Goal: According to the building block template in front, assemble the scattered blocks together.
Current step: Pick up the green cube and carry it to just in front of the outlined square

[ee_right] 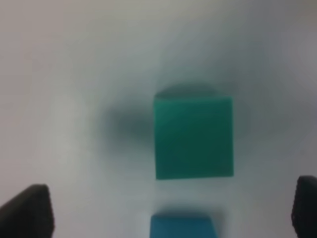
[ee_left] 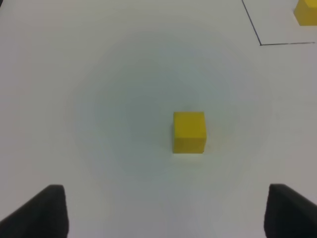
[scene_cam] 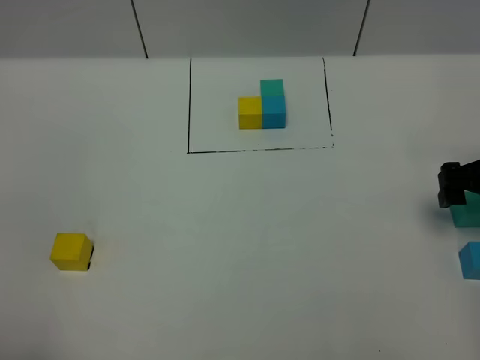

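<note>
My right pincer (scene_cam: 452, 185) hangs wide open and empty over the teal-green cube (ee_right: 193, 137), which lies far right of the framed template (scene_cam: 262, 105), centred between my jaws and seemingly square to them, though blur forbids certainty, with the blue cube (scene_cam: 471, 260) just beside it.

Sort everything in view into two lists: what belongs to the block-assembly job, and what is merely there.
Belongs to the job:
black-framed template cluster
loose yellow cube
loose teal-green cube
loose blue cube

Merely there:
white table
grey back wall
</note>
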Motion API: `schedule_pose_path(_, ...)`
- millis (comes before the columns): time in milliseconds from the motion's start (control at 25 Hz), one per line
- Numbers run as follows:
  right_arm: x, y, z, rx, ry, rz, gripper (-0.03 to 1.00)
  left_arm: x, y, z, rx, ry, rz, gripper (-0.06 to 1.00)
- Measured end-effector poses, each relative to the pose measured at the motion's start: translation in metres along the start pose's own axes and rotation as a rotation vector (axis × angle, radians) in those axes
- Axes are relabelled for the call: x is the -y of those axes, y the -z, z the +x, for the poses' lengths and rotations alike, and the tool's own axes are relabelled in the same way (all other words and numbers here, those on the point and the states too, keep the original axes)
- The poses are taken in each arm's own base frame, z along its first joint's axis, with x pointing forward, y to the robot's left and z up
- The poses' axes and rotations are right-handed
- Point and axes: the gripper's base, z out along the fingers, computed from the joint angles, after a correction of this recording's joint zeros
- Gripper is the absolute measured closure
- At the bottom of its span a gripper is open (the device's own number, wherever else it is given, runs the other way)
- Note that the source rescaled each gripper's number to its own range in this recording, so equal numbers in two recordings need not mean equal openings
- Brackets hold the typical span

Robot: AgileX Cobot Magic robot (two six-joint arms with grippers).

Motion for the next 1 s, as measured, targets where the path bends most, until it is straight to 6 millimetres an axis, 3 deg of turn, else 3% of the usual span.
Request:
schedule_pose_path(280,0.011,-0.03,-0.002,-0.034,0.007,-0.007,0.02,0.0,0.0,0.0,0.0,0.0,0.0,0.1)
schedule_pose_path(680,0.01,-0.052,-0.005,-0.062,0.042,-0.016,0.07,0.0,0.0,0.0,0.0,-0.002,0.0,0.1)
schedule_pose_path(840,0.012,-0.056,-0.004,-0.07,0.036,-0.015,0.14,0.0,0.0,0.0,0.0,-0.002,0.0,0.1)
schedule_pose_path(1000,0.02,-0.058,-0.003,-0.077,0.012,-0.01,0.28,0.0,0.0,0.0,0.0,-0.002,0.0,0.1)
